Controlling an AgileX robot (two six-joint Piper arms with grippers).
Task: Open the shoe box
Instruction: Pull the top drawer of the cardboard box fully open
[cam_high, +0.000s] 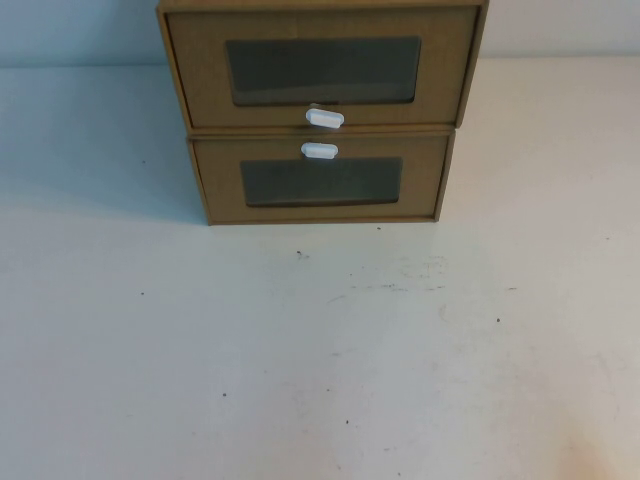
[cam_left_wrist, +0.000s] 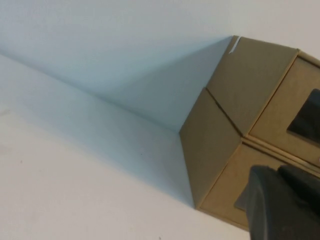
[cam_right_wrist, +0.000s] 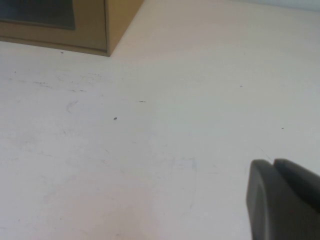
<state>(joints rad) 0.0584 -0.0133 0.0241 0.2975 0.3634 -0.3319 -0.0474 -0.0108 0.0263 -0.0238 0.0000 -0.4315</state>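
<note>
Two brown cardboard shoe boxes are stacked at the far middle of the table. The upper box (cam_high: 320, 65) and the lower box (cam_high: 320, 185) each have a dark window in the front and both fronts are closed. A white handle (cam_high: 324, 118) sits low on the upper front and another white handle (cam_high: 319, 151) sits high on the lower front. Neither gripper shows in the high view. My left gripper (cam_left_wrist: 278, 171) hovers shut and empty off the stack's left corner (cam_left_wrist: 215, 135). My right gripper (cam_right_wrist: 274, 163) is shut and empty above bare table, well short of the lower box's right corner (cam_right_wrist: 90, 25).
The white table (cam_high: 320, 350) carries small dark specks and faint scuffs in front of the boxes. A pale wall (cam_left_wrist: 125, 45) rises behind the stack.
</note>
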